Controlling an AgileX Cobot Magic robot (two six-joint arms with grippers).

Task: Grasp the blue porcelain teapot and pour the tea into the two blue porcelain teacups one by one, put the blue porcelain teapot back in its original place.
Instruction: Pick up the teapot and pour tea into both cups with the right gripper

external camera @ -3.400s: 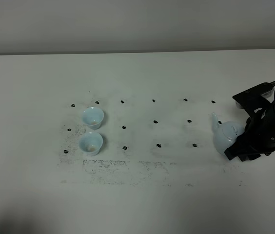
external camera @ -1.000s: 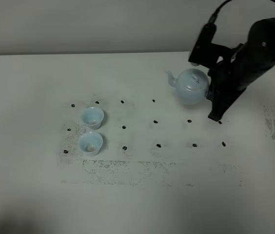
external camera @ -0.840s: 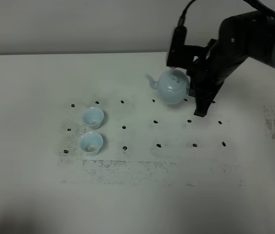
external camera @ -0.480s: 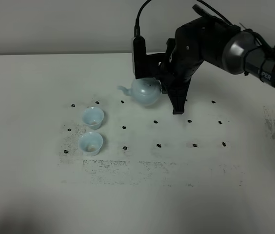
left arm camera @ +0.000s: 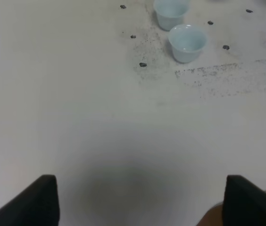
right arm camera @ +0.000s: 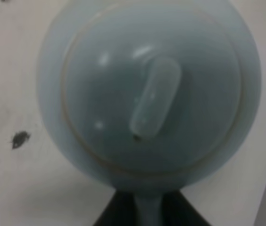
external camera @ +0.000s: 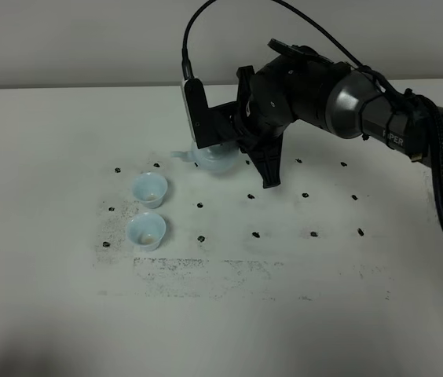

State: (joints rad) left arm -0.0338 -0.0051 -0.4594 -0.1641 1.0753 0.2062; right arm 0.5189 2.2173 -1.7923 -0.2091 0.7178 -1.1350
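The blue porcelain teapot [external camera: 212,162] hangs in the air just right of the far teacup [external camera: 150,189], with its spout pointing left over that cup's far side. My right gripper [external camera: 241,149] is shut on the teapot's handle. In the right wrist view the teapot [right arm camera: 149,94] and its knobbed lid fill the frame, and the gripper [right arm camera: 147,210] pinches the handle at the frame's edge. The near teacup [external camera: 147,231] stands upright just in front of the far one. Both teacups [left arm camera: 171,10] [left arm camera: 187,42] show in the left wrist view, far from my open, empty left gripper [left arm camera: 145,202].
The white table [external camera: 284,314] carries a grid of small black marks [external camera: 256,234] and dark speckling in front of the cups. The right arm [external camera: 378,110] and its cable stretch across the back right of the table. The left arm is out of the exterior view.
My right gripper lifted the teapot from the table's right side and carried it left across the table, to just beside the far cup. The cups have not moved.
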